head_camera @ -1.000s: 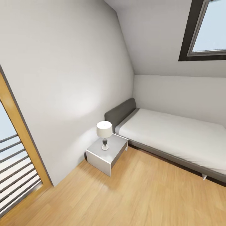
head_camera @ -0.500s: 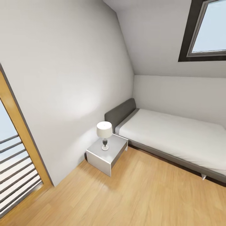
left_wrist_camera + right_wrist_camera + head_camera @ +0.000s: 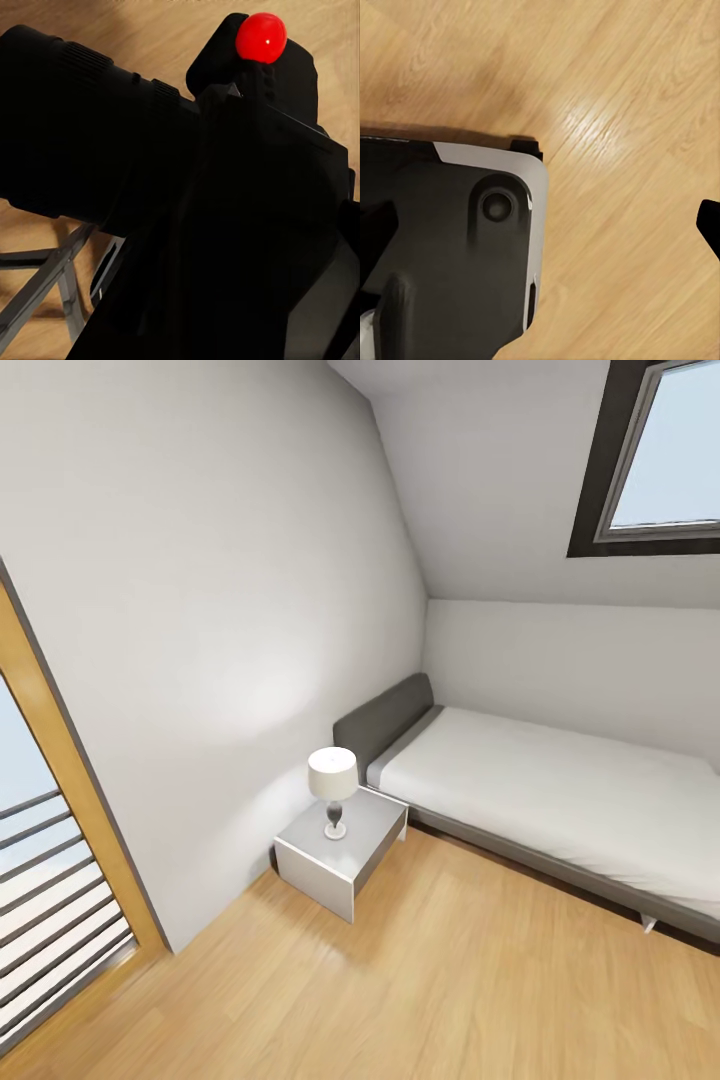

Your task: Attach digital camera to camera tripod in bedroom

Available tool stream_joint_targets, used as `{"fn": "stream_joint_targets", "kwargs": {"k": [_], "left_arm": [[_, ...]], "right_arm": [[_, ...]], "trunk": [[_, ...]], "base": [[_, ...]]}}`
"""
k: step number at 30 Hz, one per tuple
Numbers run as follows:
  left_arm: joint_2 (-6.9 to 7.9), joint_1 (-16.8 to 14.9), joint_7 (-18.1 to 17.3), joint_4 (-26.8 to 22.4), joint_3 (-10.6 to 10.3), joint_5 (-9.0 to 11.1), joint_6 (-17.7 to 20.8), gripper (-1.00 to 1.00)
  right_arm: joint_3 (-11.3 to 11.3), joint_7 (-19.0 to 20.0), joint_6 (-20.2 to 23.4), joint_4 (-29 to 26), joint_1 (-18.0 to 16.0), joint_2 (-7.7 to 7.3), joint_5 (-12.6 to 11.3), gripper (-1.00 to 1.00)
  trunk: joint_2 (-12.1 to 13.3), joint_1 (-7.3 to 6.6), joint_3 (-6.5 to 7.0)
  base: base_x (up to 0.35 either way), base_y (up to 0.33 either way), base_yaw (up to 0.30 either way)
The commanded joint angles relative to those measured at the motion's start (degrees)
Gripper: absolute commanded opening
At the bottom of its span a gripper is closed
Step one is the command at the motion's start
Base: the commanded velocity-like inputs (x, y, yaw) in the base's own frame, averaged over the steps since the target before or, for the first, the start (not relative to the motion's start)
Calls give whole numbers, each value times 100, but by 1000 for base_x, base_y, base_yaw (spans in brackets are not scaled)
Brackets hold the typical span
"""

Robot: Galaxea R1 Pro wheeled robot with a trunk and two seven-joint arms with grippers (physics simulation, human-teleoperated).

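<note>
Digital camera (image 3: 225,225) close up in our left wrist view, above the wood floor.

The matte-black body w/ long ribbed lens barrel and red dot button (image 3: 261,37) on top fills most of that view; we can't tell whether the left jaws are clenched on it, the fingers being lost in the black. Beneath it, grey metal struts (image 3: 52,281) cross over the plank floor (image 3: 150,30). Right wrist view: a dark, grey-edged part of the robot (image 3: 457,255) over the same floor; right jaws' state we can't tell either. Head view takes in the bedroom: grey bed (image 3: 520,850) w/ white mattress along the far wall, a white nightstand (image 3: 335,860) just beside its headboard carrying a small table lamp (image 3: 333,785), skylight window (image 3: 660,450) up at right, wood-framed door (image 3: 60,760) at left.
</note>
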Motion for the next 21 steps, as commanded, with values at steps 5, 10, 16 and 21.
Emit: {"fn": "stream_joint_targets", "kwargs": {"k": [5, 10, 16, 21], "left_arm": [[-2, -4, 39, -7, -51, 18, -9, -100], [-3, -4, 34, -11, -52, 17, -8, -100], [0, -4, -2, -12, -52, 16, -8, -100], [11, -4, -260, -10, -46, 16, -8, -100]], "right_arm": [[-39, 9, -35, 18, -9, -3, 53, 100], [-42, 9, -28, 18, -9, 8, 59, 100], [-71, 9, 4, 18, -9, 12, 36, 100], [-68, 9, -28, 18, -9, 60, 51, 100]], "trunk": [[-13, 4, -13], [-13, 4, -13], [-13, 4, -13], [-13, 4, -13]], "base": [[0, 0, 0], [0, 0, 0], [0, 0, 0], [0, 0, 0]]}}
